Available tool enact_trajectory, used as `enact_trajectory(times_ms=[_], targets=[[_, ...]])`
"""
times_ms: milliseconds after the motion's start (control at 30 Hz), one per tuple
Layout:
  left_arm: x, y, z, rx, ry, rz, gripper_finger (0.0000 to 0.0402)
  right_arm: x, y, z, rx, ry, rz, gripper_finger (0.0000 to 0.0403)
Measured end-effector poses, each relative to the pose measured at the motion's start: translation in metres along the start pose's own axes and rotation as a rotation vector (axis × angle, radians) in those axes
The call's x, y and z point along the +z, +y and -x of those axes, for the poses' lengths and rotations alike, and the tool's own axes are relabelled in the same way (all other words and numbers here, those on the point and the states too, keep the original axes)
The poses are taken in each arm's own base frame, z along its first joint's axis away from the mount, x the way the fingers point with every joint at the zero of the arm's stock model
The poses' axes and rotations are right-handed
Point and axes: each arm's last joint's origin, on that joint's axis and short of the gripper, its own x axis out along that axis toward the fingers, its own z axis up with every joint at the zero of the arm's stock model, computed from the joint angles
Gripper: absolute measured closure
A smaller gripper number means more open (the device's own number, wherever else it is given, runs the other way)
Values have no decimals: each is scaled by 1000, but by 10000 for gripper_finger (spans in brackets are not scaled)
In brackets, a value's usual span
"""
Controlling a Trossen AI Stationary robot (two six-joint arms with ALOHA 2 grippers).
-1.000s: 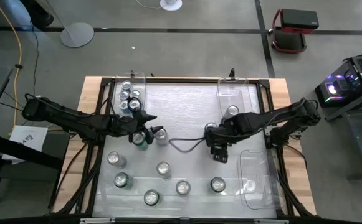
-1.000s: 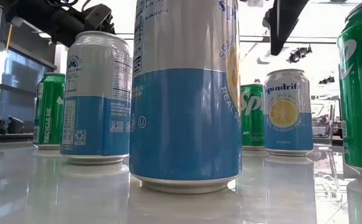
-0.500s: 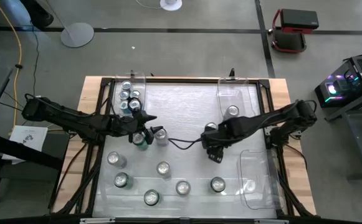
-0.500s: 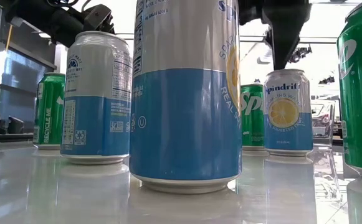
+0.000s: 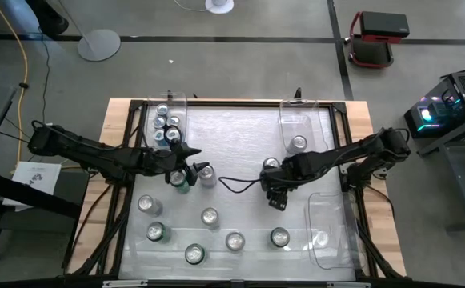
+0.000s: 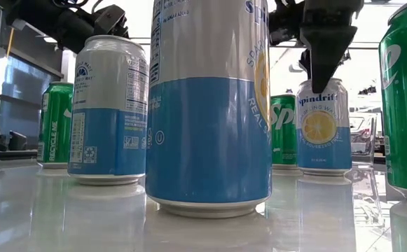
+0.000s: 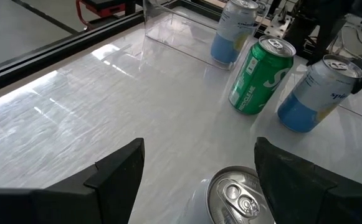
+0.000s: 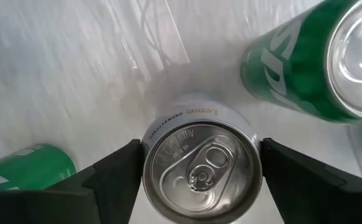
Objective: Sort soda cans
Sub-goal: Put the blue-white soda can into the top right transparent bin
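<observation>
A blue-and-white can in the low view reads "Spindrift" above a lemon picture. A green can at the far left reads "RECYCLE ME" down its side.

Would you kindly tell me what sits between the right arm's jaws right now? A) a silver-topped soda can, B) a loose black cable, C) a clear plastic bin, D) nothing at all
A: the right wrist view shows a silver-topped soda can centred between the right gripper and its open jaws, not yet clamped.

Nearest blue can top cropped
</observation>
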Motion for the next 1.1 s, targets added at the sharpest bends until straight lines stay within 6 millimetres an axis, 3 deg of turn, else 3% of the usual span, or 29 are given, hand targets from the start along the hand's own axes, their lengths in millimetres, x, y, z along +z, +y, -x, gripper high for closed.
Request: enact_trajectory(times_ms=[267,467,867,1100], targets=[[0,0,0,0,0,0,122,1,1,0,11,-7,84,149],[0,0,0,0,0,0,122,-3,2,5,9,-25,132,154],[0,0,0,-2,0,11,122,-30,-22,57,8,-116,76,156],[0,0,0,-3,1,12,122,-50,-44,107,-135,-113,33,156]])
